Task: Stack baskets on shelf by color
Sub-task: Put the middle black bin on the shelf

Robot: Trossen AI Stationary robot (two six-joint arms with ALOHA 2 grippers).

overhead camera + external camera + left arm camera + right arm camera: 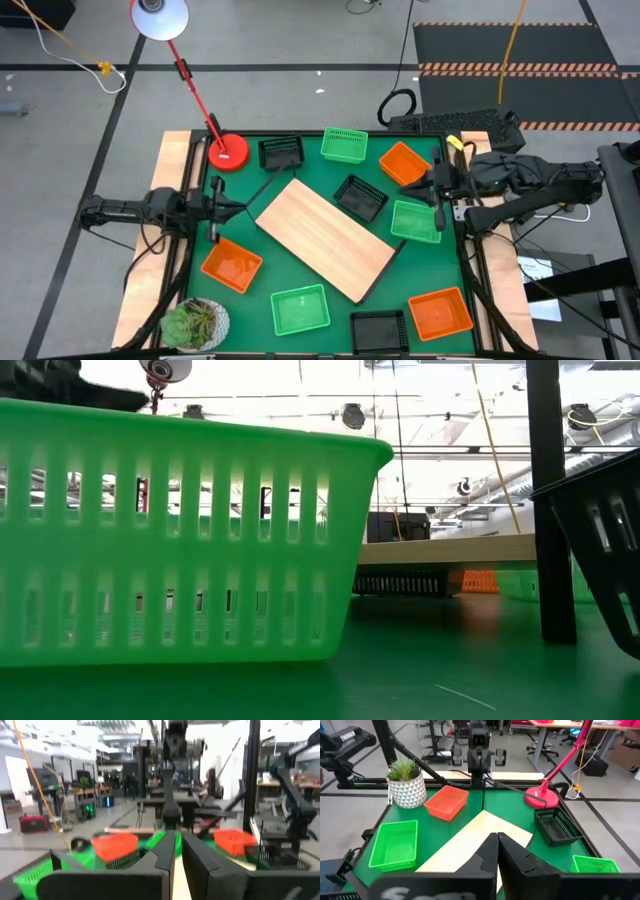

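The shelf [325, 238], a light-wood board, stands slantwise in the middle of the green mat, with nothing on top. Around it on the mat lie the baskets: red-orange ones [231, 264] [405, 163] [440, 312], green ones [345, 146] [415, 221] [300, 309] and black ones [281, 152] [360, 197] [379, 328]. My left gripper [228, 208] [177, 840] is at the mat's left edge, pointing level toward the shelf. Its fingers are shut to a thin slit and hold nothing. My right gripper [428, 187] [496, 839] is raised over the right side, shut and empty.
A red lamp base [228, 152] stands at the far left corner and a potted plant [195, 325] at the near left corner. In the low view, a green basket [180, 540] fills the left and a black one [600, 550] the right edge.
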